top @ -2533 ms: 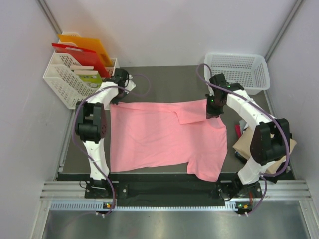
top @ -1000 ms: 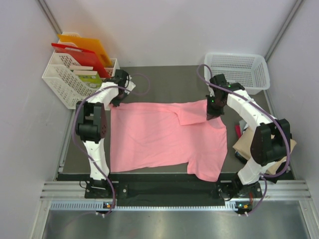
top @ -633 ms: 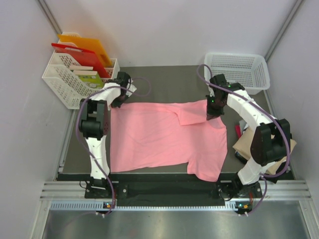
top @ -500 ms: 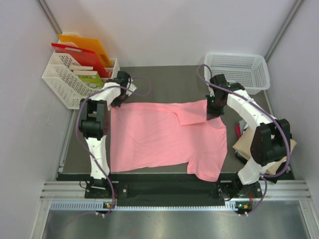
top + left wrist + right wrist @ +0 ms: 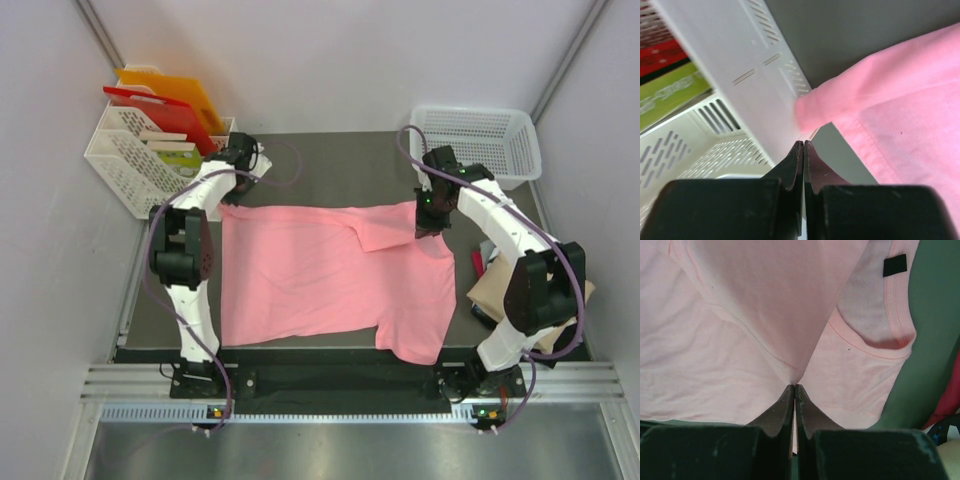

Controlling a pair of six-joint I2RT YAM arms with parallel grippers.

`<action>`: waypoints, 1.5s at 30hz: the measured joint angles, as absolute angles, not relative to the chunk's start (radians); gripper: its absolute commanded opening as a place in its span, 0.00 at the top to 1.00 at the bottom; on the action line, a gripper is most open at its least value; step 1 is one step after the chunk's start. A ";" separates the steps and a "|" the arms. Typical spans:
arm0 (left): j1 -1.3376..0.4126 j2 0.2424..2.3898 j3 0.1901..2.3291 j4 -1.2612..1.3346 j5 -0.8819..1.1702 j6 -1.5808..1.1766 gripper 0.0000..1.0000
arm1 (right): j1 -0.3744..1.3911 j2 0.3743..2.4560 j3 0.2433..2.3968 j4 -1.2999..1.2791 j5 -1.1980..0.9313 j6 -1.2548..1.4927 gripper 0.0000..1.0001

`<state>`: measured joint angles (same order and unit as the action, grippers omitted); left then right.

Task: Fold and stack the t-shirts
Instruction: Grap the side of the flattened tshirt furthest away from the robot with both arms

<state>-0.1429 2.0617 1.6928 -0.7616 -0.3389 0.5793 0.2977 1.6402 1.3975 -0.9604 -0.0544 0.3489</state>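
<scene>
Pink t-shirt (image 5: 320, 280) lies spread flat on grey table (image 5: 340, 165) btwn both arms, one sleeve folded back over the body. R gripper (image 5: 794, 386): jaws pressed together, pinching that sleeve, cloth tented up to the tips. L gripper (image 5: 800, 146): jaws also pressed together, at shirt's far-left corner just beside white basket (image 5: 740, 75); can't tell if cloth is caught. Tan t-shirt (image 5: 490, 290) at R edge, partly hidden by R arm.
</scene>
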 measured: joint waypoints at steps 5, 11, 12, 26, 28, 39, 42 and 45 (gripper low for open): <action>-0.149 1.989 1.692 -0.765 -0.327 0.582 1.00 | 0.297 1.625 1.397 -0.963 -0.055 0.349 1.00; -0.155 1.972 1.666 -0.756 -0.330 0.591 0.65 | 0.297 1.613 1.397 -0.963 -0.055 0.349 1.00; -0.156 1.972 1.650 -0.754 -0.334 0.597 0.63 | 0.297 1.611 1.397 -0.963 -0.056 0.349 1.00; -0.178 2.093 1.623 -0.715 -0.387 0.622 0.59 | 0.296 1.596 1.394 -0.962 -0.072 0.349 1.00; -0.181 2.101 1.623 -0.710 -0.391 0.627 0.62 | 0.296 1.596 1.394 -0.962 -0.073 0.349 1.00; -0.185 2.107 1.623 -0.688 -0.411 0.646 0.68 | 0.296 1.596 1.380 -0.958 -0.073 0.349 1.00; -0.185 2.107 1.623 -0.684 -0.414 0.652 0.59 | 0.295 1.596 1.380 -0.958 -0.073 0.350 1.00; -0.184 2.107 1.618 -0.673 -0.418 0.660 0.52 | 0.293 1.596 1.380 -0.958 -0.073 0.349 1.00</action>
<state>-0.1841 2.1075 1.6184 -0.6727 -0.4175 0.6601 0.2932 1.5959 1.3800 -0.9585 -0.0731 0.3492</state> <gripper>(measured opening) 0.424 0.005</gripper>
